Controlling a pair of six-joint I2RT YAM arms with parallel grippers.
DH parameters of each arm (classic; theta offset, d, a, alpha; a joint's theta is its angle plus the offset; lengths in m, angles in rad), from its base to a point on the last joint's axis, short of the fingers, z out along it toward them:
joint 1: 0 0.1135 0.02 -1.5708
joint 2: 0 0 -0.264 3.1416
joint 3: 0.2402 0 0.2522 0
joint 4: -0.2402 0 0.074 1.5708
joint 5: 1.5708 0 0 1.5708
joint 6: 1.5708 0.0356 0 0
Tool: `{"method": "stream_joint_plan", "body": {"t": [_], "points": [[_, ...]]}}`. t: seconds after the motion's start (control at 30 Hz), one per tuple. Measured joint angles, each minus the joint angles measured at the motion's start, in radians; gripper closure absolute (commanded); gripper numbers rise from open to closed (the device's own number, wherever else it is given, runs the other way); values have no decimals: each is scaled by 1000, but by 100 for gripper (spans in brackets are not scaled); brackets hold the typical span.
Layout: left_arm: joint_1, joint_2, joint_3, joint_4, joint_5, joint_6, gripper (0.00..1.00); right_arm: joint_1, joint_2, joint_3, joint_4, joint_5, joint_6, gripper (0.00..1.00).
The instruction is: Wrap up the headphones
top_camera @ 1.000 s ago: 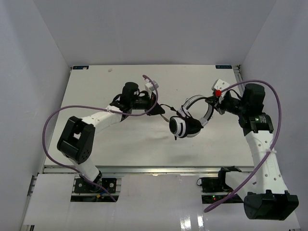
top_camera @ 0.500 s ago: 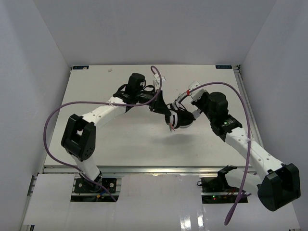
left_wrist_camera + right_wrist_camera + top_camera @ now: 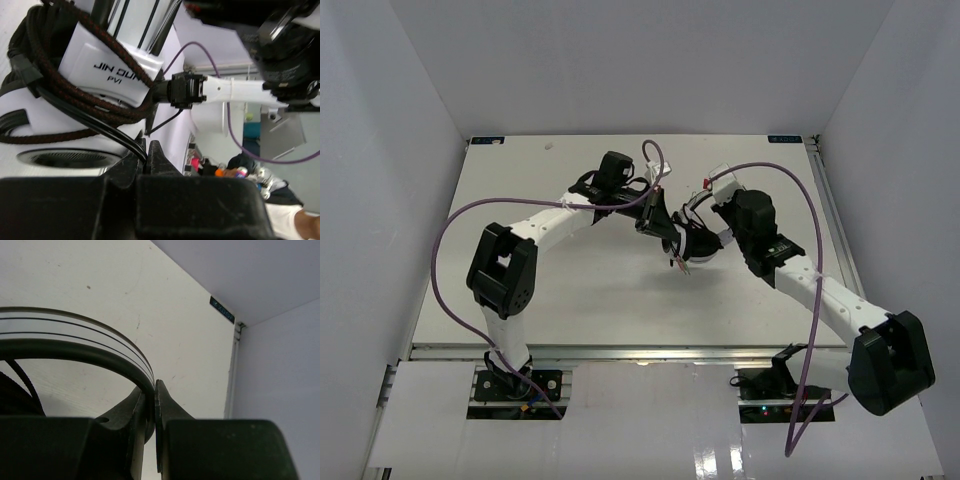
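The headphones [image 3: 682, 240] hang in the air between both arms above the middle of the table. In the left wrist view the white cup arm marked "JIN DUN" [image 3: 107, 70] has the dark braided cable [image 3: 60, 92] wound round it in several turns. My left gripper [image 3: 144, 152] is shut on a smooth black stretch of the cable [image 3: 112, 131]. My right gripper [image 3: 154, 390] is shut on the black-and-white headband [image 3: 75, 345], which arcs away to the left. The cups are mostly in plain view between the grippers in the top view.
The white table [image 3: 580, 290] is walled by white panels on three sides. Purple robot cables [image 3: 810, 230] loop over both arms. The right arm's wrist [image 3: 235, 90] shows close by in the left wrist view. The table's far right corner edge [image 3: 232, 365] shows in the right wrist view.
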Motion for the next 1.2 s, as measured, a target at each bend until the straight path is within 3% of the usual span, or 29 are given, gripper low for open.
{"method": "stream_joint_plan", "body": {"t": [0.17,0.53,0.77,0.8,1.0,1.2], "points": [[-1,14,-45,141,-58,-186,90,7,74,2,-16,48,149,92],[8,150,27,102,-301,-289,54,4,279,76,-124,61,407,92],[50,177,107,55,-356,-275,50,-22,389,177,-162,-21,507,92],[57,183,110,54,-356,-274,49,-28,403,188,-170,-36,518,91],[71,194,135,43,-339,-268,38,-86,469,262,-219,-152,571,59],[71,190,139,-32,-347,-214,31,-154,475,306,-258,-244,600,43]]}}
